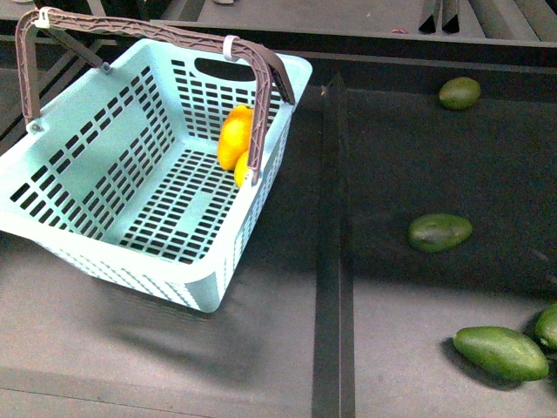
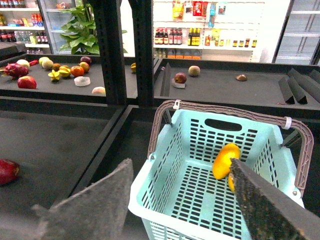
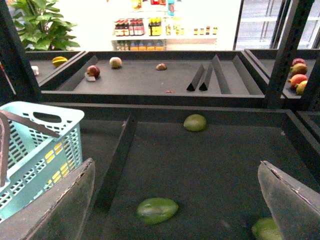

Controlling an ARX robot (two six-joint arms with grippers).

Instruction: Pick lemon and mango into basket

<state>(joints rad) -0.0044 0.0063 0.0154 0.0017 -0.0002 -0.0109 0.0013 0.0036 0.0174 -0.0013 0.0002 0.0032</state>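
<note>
The pale teal basket (image 1: 104, 157) stands on the left of the dark shelf with its brown handle (image 1: 157, 30) swung up. Inside, against the right wall, the orange-yellow mango (image 1: 233, 135) leans on end. The small yellow lemon (image 1: 242, 171) lies just below it, partly behind the handle. In the left wrist view my left gripper (image 2: 181, 162) hangs open above the basket (image 2: 165, 200); the mango (image 2: 225, 160) shows beside one finger (image 2: 265, 205), which hides most of the lemon (image 2: 231, 182). My right gripper (image 3: 176, 164) is open and empty over the right bay, beside the basket (image 3: 40, 145).
Green oval fruits (image 1: 439, 232) (image 1: 459, 92) (image 1: 500, 352) lie in the right bay, one of them (image 3: 157, 210) under the right gripper. A raised black divider (image 1: 333, 244) separates the bays. A dark red fruit (image 2: 7, 170) lies left of the basket. Neither arm shows in the front view.
</note>
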